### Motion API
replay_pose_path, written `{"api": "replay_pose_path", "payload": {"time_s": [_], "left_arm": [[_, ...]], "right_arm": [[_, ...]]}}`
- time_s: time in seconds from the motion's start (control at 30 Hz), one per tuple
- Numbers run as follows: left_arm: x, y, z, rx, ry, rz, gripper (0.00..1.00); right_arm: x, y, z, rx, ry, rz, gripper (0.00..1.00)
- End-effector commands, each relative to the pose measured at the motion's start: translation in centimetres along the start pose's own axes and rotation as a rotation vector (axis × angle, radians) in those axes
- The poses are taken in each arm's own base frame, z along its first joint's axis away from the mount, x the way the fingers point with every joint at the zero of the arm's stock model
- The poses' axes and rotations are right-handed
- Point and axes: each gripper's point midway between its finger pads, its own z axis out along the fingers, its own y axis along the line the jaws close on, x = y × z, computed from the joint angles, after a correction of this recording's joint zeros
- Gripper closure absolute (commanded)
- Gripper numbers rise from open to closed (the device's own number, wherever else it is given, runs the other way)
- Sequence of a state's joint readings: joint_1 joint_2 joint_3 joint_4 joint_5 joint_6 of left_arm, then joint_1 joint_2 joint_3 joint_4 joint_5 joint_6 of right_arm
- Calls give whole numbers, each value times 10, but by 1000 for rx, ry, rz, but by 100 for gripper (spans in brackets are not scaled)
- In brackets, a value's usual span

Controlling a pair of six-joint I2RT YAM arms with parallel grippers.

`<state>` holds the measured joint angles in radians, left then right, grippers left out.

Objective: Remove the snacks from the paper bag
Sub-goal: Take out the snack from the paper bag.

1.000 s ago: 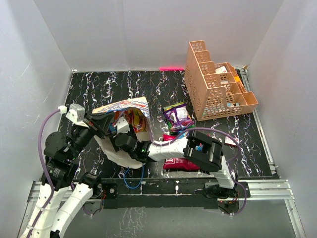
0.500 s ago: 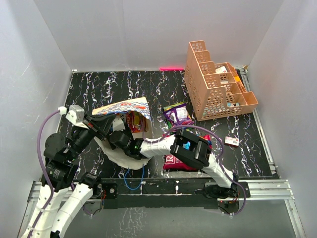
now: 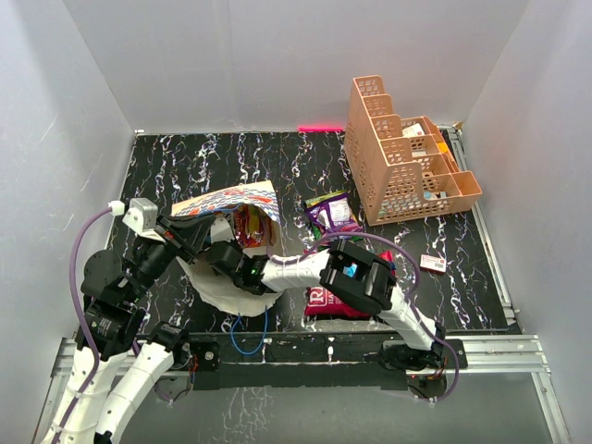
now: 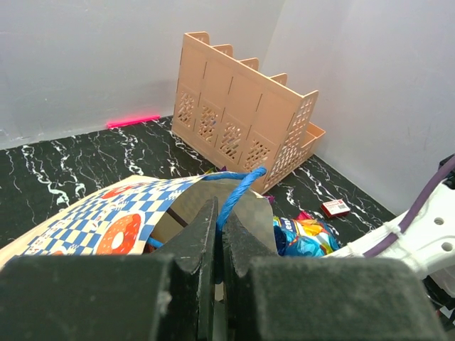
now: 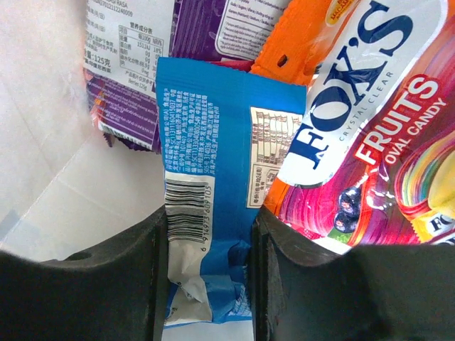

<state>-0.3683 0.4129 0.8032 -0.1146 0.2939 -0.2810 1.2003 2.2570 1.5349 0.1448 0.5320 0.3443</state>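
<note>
Lying on its side, the paper bag is facing front; the left gripper is pinching its blue rope handle, the right gripper clasping a blue packet among crowded snacks inside.

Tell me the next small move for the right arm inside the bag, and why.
Probably finish closing the right pincer on the glossy blue foil packet, then draw it out through the mouth of the blue-and-white checkered paper bag. The packet's lower end already sits between the two fingers, other packets crowd behind it, and the left pincer is pinching the bag's blue rope handle.
</note>
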Motion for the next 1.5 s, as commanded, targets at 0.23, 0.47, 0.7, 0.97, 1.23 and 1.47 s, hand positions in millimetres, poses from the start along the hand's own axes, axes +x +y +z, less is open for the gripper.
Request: {"api": "replay_pose_path", "payload": {"time_s": [0.23,0.47,0.7,0.97,1.23,1.47], "left_arm": [[-4,2,-2,-16,-9,18,100],[-2,6,0,-30,-4,23,100],[-1,10,3,-46,0,29,100],[-2,16,3,-80,-3,30,100],[-9,19,2,-103,-11,42,100],[-8,21,6,-107,-13,41,100]], "right_arm": [[-57,5,-52,-92,-37,124,69],[-64,11,-76,-150,-30,169,70],[-68,20,-109,-227,-11,168,72],[-80,30,-162,-379,-16,148,72],[-80,26,-211,-470,-1,112,72],[-106,-35,-253,-323,-94,82,72]]}}
